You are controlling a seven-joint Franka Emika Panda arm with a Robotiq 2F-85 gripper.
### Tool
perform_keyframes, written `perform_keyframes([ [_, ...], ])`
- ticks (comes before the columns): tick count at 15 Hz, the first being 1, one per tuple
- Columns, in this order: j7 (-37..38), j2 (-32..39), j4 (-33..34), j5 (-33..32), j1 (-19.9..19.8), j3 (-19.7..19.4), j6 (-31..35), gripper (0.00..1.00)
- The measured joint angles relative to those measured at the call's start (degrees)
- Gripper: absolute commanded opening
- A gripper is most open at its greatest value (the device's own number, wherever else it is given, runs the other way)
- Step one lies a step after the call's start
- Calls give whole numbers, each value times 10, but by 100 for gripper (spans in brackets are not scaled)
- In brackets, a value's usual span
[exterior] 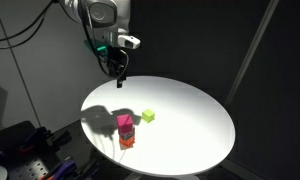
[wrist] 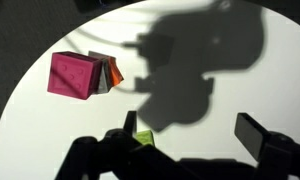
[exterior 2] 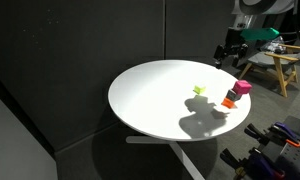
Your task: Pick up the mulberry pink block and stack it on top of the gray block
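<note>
Pincer open, empty; mulberry pink block seemingly hides most of gray block.

The Franka arm is seen entering from the top edge in an exterior view, with the wrist bent so that the Robotiq gripper is pointed downward and held aloft. In the wrist view the Robotiq gripper is shown with its two dark fingers spread wide apart; nothing is gripped between them.
</note>
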Motion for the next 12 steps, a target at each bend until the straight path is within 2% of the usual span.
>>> perform_keyframes([
  [6, -29, -59, -19, 9, 7, 4, -2, 100],
  [12, -81, -137, -67, 19, 18, 4, -3, 100],
])
